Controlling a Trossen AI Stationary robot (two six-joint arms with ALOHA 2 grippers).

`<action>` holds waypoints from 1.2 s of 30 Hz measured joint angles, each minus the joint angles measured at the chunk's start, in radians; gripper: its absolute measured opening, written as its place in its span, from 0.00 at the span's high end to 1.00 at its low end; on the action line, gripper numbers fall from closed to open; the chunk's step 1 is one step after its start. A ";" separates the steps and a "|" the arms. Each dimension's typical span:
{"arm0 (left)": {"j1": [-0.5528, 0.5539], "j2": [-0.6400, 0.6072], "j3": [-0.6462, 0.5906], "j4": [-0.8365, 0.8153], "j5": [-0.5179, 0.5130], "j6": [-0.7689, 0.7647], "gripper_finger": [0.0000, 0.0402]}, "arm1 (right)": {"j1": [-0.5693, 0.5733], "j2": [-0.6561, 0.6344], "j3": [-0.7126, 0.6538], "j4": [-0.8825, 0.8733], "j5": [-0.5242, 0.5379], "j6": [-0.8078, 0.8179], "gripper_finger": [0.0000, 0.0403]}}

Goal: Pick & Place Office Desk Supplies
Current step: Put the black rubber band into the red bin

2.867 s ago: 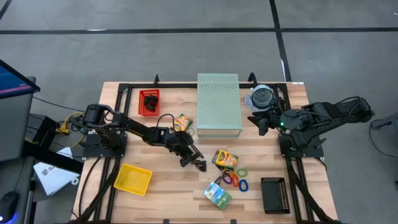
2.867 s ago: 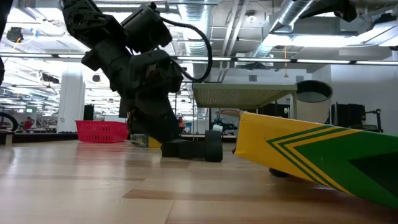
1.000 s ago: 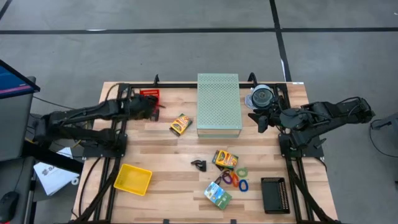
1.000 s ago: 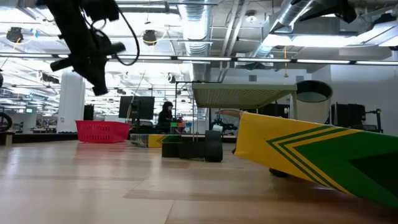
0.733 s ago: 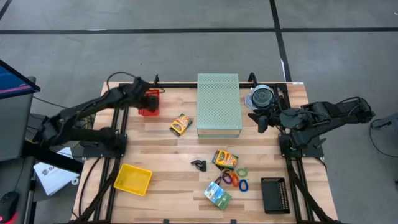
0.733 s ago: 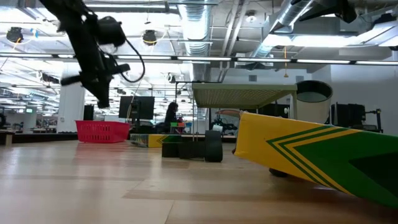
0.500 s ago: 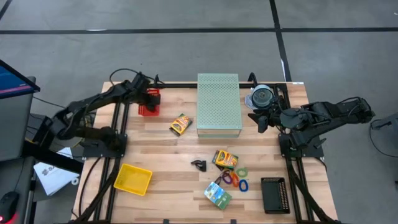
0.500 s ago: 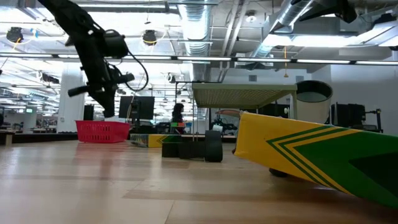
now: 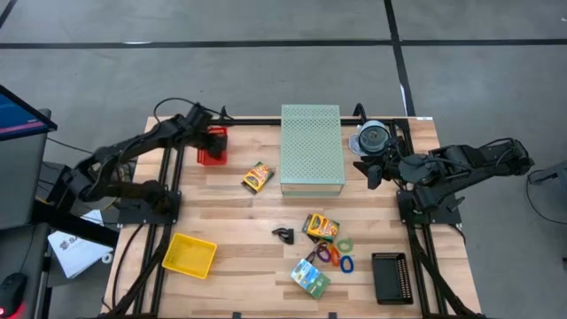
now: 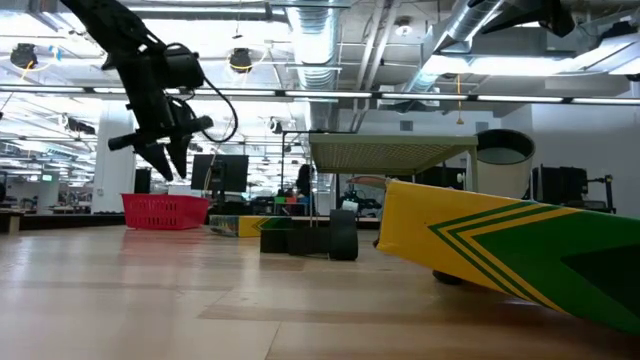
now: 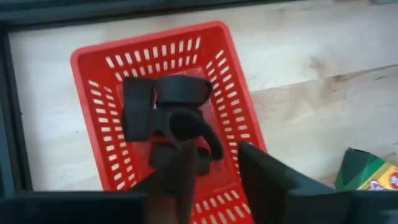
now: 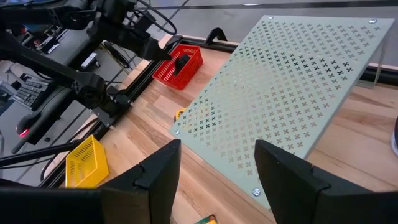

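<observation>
One wooden table (image 9: 230, 248), red basket (image 9: 212, 145), grey floor (image 9: 266, 71)

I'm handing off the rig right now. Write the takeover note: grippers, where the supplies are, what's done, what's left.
Left gripper: open, empty, above the red basket at the far left.
Right gripper: open, empty, parked beside the pale green perforated box.
Done: black binder clips lie in the red basket.
Left: one binder clip mid-table; small box beside the perforated box; crayon box; coloured loops; green-blue packet.
Yellow basket at near left looks empty.
</observation>
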 joint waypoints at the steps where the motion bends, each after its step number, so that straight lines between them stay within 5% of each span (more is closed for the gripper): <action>1: 0.000 -0.014 0.000 -0.002 0.000 0.000 0.64 | 0.000 0.000 0.000 0.000 0.000 0.000 0.50; 6: -0.017 -0.089 0.000 0.018 0.073 0.023 0.52 | 0.000 0.000 0.000 0.000 0.000 -0.001 0.50; 12: -0.139 -0.177 0.000 0.060 0.480 0.157 0.54 | -0.001 0.000 0.000 0.000 0.000 0.000 0.50; 17: -0.359 -0.241 0.000 0.061 0.758 0.261 0.61 | 0.000 0.000 0.000 0.000 -0.001 -0.003 0.50; 20: -0.537 -0.250 0.000 0.075 0.713 0.261 0.62 | 0.000 0.000 0.000 0.000 -0.001 -0.008 0.50; 27: -0.935 -0.151 0.000 0.113 0.354 0.269 0.54 | 0.000 0.000 0.000 0.000 -0.002 -0.011 0.50; 36: -1.178 0.142 0.000 0.381 0.043 0.262 0.44 | 0.014 0.000 0.000 0.000 -0.005 -0.003 0.50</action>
